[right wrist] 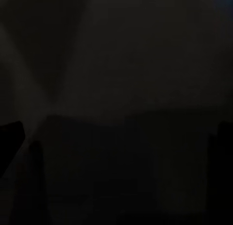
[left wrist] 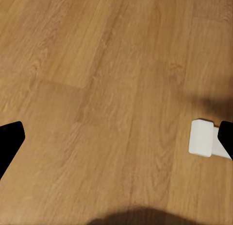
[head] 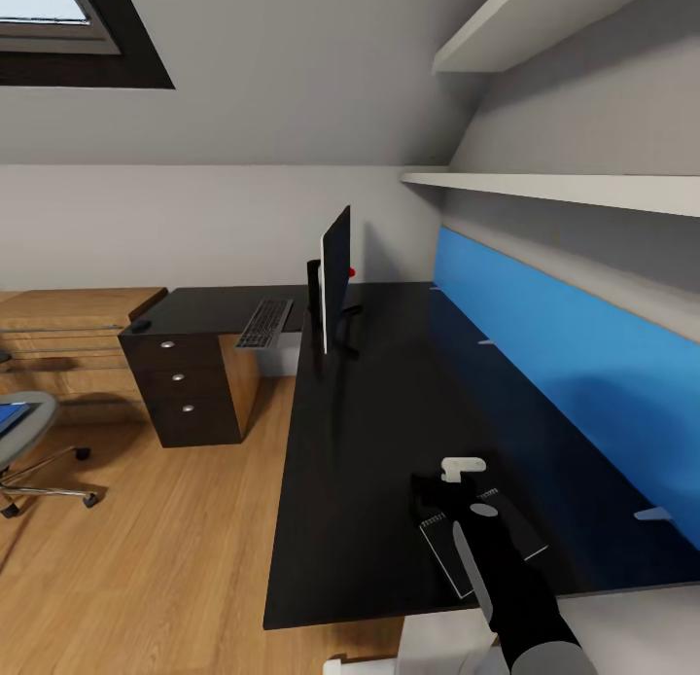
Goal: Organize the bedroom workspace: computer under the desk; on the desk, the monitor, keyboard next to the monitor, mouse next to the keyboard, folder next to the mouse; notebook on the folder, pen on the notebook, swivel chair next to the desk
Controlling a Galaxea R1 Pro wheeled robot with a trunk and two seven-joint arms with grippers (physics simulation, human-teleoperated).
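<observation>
The desk (head: 389, 412) has a glossy black top and a blue back panel. The monitor (head: 335, 276) stands edge-on at its far corner, with the keyboard (head: 264, 323) beside it and the mouse (head: 141, 325) over the drawers. A greyish notebook (head: 442, 549) lies near the front edge, partly under my right arm. My right gripper (head: 452, 490) (right wrist: 116, 137) hovers open just above it. The notebook's pale binding lies at its far edge. The swivel chair (head: 24, 442) holds the blue folder (head: 10, 417). My left gripper (left wrist: 116, 137) hangs open over the floor. The computer is out of view.
Two white wall shelves (head: 564, 184) hang above the blue panel. A black drawer unit (head: 185, 388) stands under the desk's far wing, with low wooden shelving (head: 68, 335) beyond it. A white foot (left wrist: 203, 137) sits on the wooden floor (head: 175, 558).
</observation>
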